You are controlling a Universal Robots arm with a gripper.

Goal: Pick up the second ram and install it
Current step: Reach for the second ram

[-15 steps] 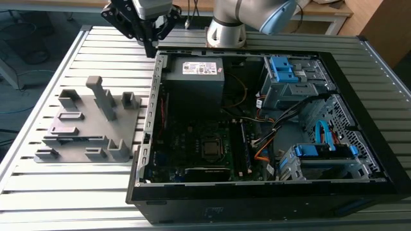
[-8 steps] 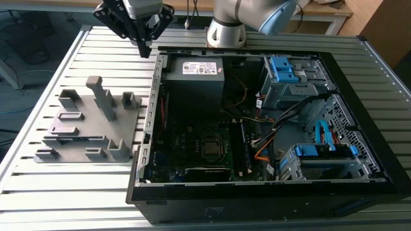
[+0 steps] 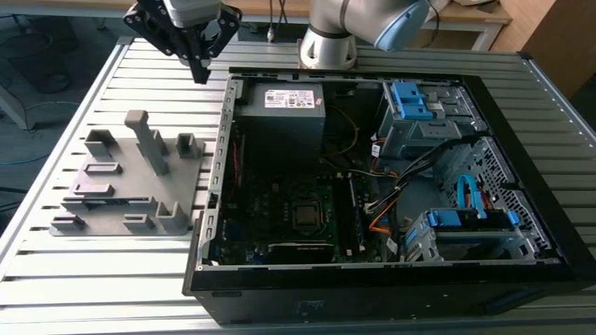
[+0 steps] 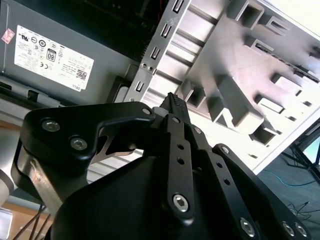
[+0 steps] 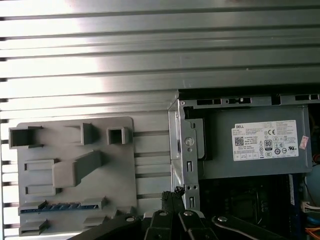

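- A slatted metal table carries an open computer case and a grey fixture; wooden furniture stands behind
- The second ram stands on edge in a fixture slot; the gripper hangs well apart from it above the table, fingers pressed together, holding nothing

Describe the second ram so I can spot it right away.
Start at the open computer case; beside it, on the exterior view's left, a grey fixture plate lies on the slatted table. The second ram stands on edge in a long slot of that plate: a thin dark strip, the only non-grey thing among the plastic blocks.
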